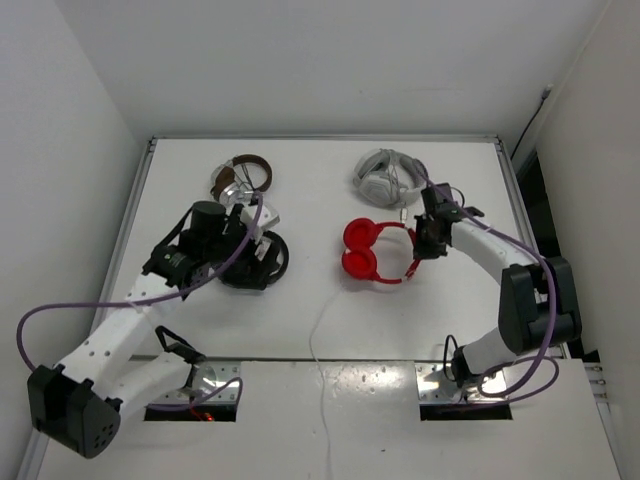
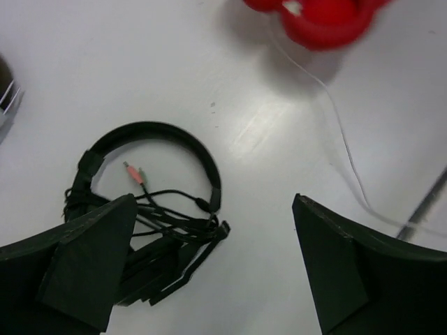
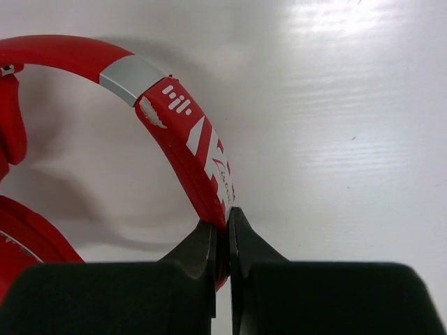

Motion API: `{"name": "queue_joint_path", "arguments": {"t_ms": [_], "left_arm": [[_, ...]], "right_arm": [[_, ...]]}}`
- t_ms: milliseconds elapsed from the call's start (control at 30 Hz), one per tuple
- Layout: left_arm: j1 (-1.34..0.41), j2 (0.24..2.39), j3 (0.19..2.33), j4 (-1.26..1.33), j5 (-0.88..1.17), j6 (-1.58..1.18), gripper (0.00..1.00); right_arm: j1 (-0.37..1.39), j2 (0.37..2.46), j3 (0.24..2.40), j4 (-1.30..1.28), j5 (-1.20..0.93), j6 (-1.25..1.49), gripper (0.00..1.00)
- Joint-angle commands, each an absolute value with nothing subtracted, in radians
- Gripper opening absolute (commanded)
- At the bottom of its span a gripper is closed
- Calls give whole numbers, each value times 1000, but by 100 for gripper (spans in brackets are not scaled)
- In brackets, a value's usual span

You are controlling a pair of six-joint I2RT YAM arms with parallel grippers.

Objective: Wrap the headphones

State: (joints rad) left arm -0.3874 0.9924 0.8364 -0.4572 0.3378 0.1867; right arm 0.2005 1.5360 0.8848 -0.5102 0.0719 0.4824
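The red headphones (image 1: pixel 372 252) are held just above the table's middle, and their thin white cable (image 1: pixel 318 345) trails toward the near edge. My right gripper (image 1: pixel 427 241) is shut on the right end of the red headband (image 3: pixel 183 132), whose thin band is pinched between the fingertips (image 3: pixel 209 241). A red earcup (image 3: pixel 17 241) shows at the lower left of the right wrist view. My left gripper (image 1: pixel 252 245) hovers open, left of the red headphones and above the black headphones (image 2: pixel 150 132), holding nothing. The left wrist view catches a red earcup (image 2: pixel 325 21) and the white cable (image 2: pixel 343 143) at its top right.
The black headphones (image 1: pixel 258 262) lie with a tangled black cable (image 2: pixel 167 216) under my left gripper. Brown and silver headphones (image 1: pixel 240 178) sit at the back left, white-grey headphones (image 1: pixel 388 176) at the back right. A seam (image 1: pixel 330 360) crosses the table near the arm bases.
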Motion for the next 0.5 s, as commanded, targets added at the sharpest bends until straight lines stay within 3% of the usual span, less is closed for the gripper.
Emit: {"name": "queue_joint_path", "arguments": {"t_ms": [0,67,200,467], "left_arm": [[-429,928,798,-556,529,354,100],[-458,917,789,-592,575,395,93],[-526,943,798,-592,565,376,91],[-661,1104,767,-379,561,66,85]], "right_arm": [[167,1456,1014,-526,25,482,0],[158,1442,1028,-535,25,492,0],[127,1442,1063,-535,9,532,0],[83,1483,1110,-535,-23,600,0]]}}
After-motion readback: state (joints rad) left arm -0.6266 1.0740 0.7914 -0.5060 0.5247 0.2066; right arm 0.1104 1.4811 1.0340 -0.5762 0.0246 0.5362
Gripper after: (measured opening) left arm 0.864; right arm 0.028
